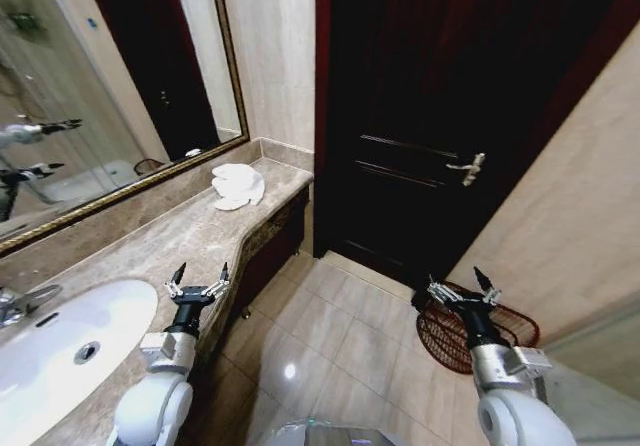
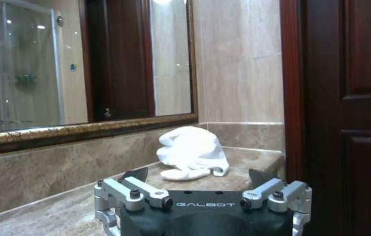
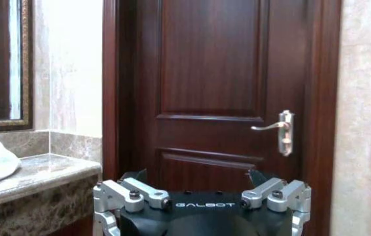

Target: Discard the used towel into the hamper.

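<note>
The left gripper (image 1: 198, 278) hangs over the marble counter (image 1: 150, 246) with its two dark fingers spread wide and nothing between them, and the white towel (image 1: 238, 185) lies crumpled well ahead of it, near the far end of the counter by the wall, apart from the fingertips. From that arm's own wrist view the towel (image 2: 192, 152) sits straight in front of the open left gripper (image 2: 198, 175), bunched up in a soft heap on the stone just below the gilt-framed mirror (image 2: 83, 64). Behind and to the outer side of this gripper is the white basin (image 1: 60, 341) with its tap (image 1: 12, 306). The right gripper (image 1: 465, 288) is held out over the tiled floor (image 1: 330, 336), its fingers likewise splayed and empty, and the hamper (image 1: 485, 334) stands on the floor just beyond and below it, against the beige wall, its reddish-brown wire partly hidden by the arm. Straight ahead of the right gripper (image 3: 197, 175), in its wrist view, stands the dark wooden door (image 3: 212, 83) with a silver lever handle (image 3: 278, 129), and the counter edge lies off to its inner side
</note>
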Tool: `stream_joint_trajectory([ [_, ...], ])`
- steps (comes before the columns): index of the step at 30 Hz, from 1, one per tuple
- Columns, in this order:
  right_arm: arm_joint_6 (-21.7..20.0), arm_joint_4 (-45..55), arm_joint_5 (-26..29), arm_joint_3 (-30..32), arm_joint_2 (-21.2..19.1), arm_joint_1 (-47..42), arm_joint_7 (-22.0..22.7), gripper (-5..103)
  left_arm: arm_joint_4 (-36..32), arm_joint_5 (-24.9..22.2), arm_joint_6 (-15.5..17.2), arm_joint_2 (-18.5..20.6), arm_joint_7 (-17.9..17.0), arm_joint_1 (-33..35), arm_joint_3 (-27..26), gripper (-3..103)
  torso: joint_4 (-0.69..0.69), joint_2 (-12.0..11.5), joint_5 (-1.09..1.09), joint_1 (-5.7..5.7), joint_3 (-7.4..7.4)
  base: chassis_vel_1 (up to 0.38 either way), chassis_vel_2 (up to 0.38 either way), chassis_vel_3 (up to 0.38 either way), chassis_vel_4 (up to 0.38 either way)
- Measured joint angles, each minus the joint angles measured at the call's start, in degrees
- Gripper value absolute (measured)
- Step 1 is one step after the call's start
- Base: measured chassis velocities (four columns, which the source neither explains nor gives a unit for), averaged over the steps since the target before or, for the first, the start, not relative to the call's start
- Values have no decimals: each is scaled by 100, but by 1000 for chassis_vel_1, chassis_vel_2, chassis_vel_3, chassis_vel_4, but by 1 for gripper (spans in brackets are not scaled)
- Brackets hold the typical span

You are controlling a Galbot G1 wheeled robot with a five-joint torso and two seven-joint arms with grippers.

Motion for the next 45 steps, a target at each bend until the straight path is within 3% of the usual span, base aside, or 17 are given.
stream_joint_trajectory([
  [27, -20, 56, -91, -51, 36, -57, -49, 100, 90, -142, -225, 1, -28, 10, -20, 100, 2, 0, 0, 0, 0, -71, 121, 118, -76],
  [45, -102, 115, -83, -63, 49, -74, -97, 100, 67, -182, -73, 43, -51, -18, -49, 100, 1, 0, 0, 1, 0, -102, 101, 97, -97],
])
